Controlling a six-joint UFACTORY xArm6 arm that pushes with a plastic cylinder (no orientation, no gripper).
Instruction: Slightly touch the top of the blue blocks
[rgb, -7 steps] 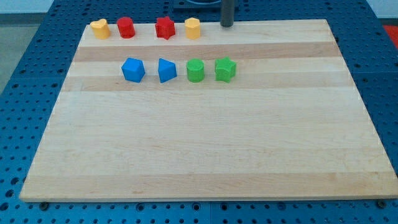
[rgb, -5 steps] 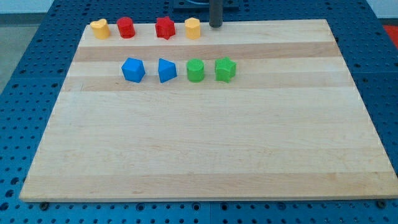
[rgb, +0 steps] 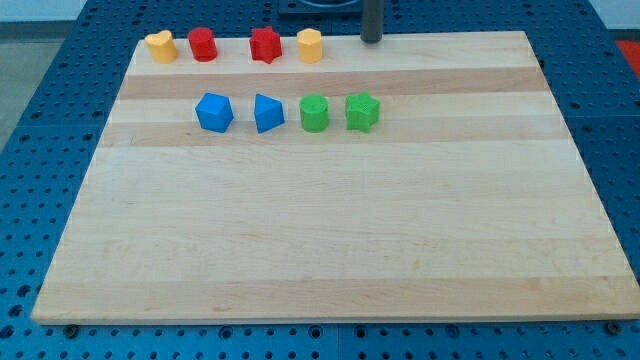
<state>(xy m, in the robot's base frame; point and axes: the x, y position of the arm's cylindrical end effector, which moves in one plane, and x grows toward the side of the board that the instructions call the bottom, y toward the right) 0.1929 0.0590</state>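
Observation:
Two blue blocks lie side by side in the upper left part of the wooden board (rgb: 330, 250): a blue cube-like block (rgb: 214, 112) and, to its right, a blue wedge-shaped block (rgb: 268, 113). My tip (rgb: 371, 40) is at the board's top edge, up and to the right of both blue blocks and well apart from them. It touches no block.
A green cylinder (rgb: 314, 113) and a green block (rgb: 362, 112) continue the blue row to the right. Along the top edge stand a yellow heart (rgb: 160, 46), a red cylinder (rgb: 203, 44), a red star (rgb: 265, 45) and a yellow block (rgb: 310, 45).
My tip moved left along the top edge, then back right, ending slightly right of where it started. No block has moved.

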